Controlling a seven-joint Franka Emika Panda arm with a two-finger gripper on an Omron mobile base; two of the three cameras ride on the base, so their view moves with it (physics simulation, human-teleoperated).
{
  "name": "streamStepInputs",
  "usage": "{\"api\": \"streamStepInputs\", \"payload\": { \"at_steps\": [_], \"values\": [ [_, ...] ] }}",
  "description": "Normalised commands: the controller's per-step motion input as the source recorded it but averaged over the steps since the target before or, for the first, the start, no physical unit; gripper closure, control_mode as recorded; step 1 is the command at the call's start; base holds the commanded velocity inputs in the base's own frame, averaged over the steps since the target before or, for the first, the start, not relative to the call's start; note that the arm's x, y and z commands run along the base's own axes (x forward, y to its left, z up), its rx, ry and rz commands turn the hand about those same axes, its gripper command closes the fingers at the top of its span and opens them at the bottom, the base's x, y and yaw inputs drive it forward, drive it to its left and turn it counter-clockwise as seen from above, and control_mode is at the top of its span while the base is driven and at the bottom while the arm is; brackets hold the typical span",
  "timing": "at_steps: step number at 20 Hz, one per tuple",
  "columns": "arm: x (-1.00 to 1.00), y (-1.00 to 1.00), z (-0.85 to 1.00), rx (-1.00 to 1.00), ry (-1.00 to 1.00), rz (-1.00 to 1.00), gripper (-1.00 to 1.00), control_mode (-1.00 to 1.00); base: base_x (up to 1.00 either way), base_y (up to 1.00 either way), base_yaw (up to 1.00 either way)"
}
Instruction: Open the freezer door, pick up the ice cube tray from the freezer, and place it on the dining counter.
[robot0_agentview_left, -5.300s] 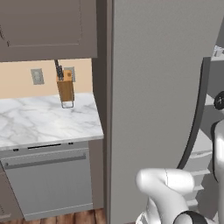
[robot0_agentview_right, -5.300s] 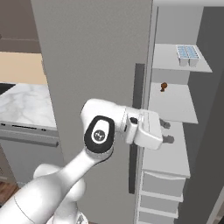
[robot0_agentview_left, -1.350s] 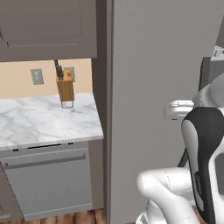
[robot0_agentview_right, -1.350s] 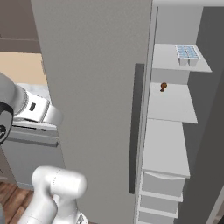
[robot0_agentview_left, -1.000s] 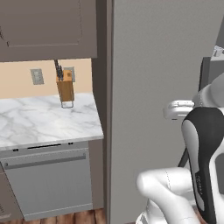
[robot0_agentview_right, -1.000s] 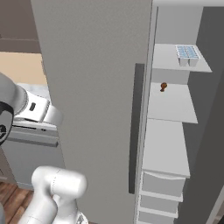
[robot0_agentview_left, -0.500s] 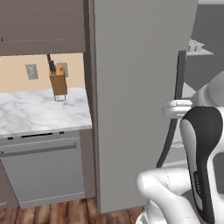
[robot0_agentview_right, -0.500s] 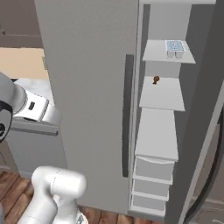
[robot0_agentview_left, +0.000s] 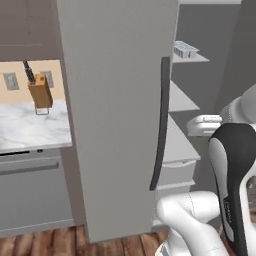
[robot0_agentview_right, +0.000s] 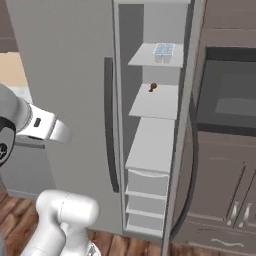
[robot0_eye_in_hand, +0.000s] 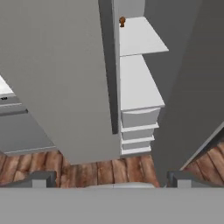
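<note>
— What changed?
— The base drove; the views shifted, so the open freezer's shelves face us.
— And the ice cube tray?
— Top shelf, front edge (untouched). End effector open, empty.

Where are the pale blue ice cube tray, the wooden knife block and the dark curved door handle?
pale blue ice cube tray (robot0_agentview_right: 163, 51), right base view, its top cups.
wooden knife block (robot0_agentview_left: 40, 93), left base view, its front face.
dark curved door handle (robot0_agentview_left: 160, 125), left base view, mid-length.

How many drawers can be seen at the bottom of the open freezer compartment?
3, stacked under the lowest shelf: the top drawer, the middle drawer and the bottom drawer. The hand view shows the same stack; anything lower may be hidden.
</note>
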Motion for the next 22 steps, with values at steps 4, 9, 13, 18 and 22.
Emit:
{"api": "streamStepInputs", "payload": {
  "at_steps": [4,9,13,18,22],
  "values": [
    [0.0,0.0,0.0,0.0,0.0,0.0,-1.0,1.0,0.36,-0.4,-0.04],
    [0.0,0.0,0.0,0.0,0.0,0.0,-1.0,1.0,0.46,-0.22,-0.09],
    [0.0,0.0,0.0,0.0,0.0,0.0,-1.0,1.0,0.54,-0.18,-0.13],
    [0.0,0.0,0.0,0.0,0.0,0.0,-1.0,1.0,0.59,-0.19,-0.12],
    [0.0,0.0,0.0,0.0,0.0,0.0,-1.0,1.0,0.51,-0.26,-0.11]
  ]
}}
